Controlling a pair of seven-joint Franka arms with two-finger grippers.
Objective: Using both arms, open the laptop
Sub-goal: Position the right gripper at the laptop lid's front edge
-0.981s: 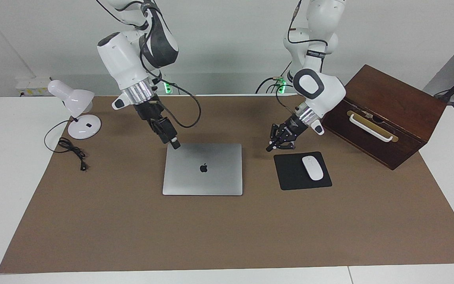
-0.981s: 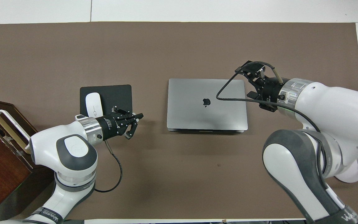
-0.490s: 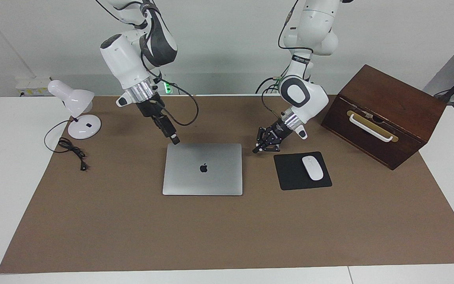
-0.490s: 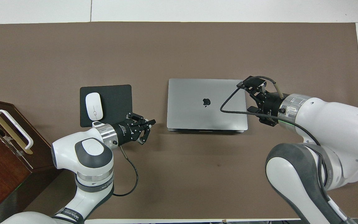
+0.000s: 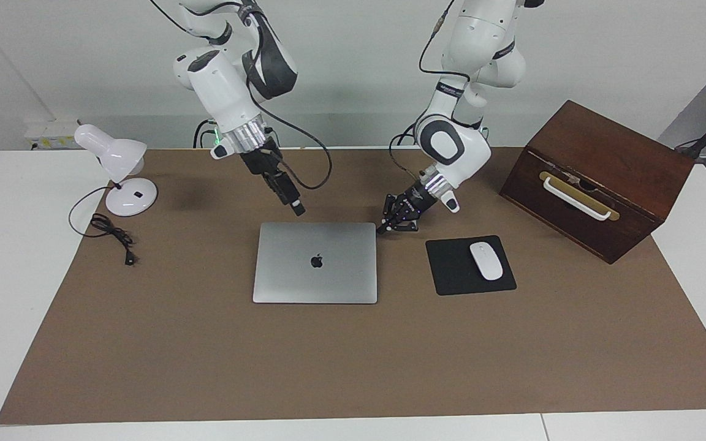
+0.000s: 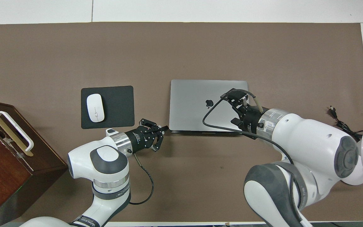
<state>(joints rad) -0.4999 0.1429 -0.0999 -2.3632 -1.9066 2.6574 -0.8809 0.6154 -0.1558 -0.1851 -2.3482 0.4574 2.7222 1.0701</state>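
Laptop (image 5: 315, 262) lies shut and flat on the brown mat (image 5: 353, 367), lid logo up, about midway along the tabletop and somewhat toward the robots' edge. Left gripper (image 5: 382, 229) sits low, just off the laptop's corner nearest the robots on the left arm's side; fingertips pinched together, nothing held, contact with the laptop not clear. Right gripper (image 5: 298, 210) hangs raised over the robots' side of the laptop's lid, wrist tilted down toward the lid; whether its pincer is wide or narrow I cannot tell. Black mouse pad (image 5: 451, 269) with white mouse (image 5: 486, 261) lies beside the laptop toward the left arm's end; wooden box (image 5: 604, 165) at that end, desk lamp (image 5: 114, 162) by the right arm's end.
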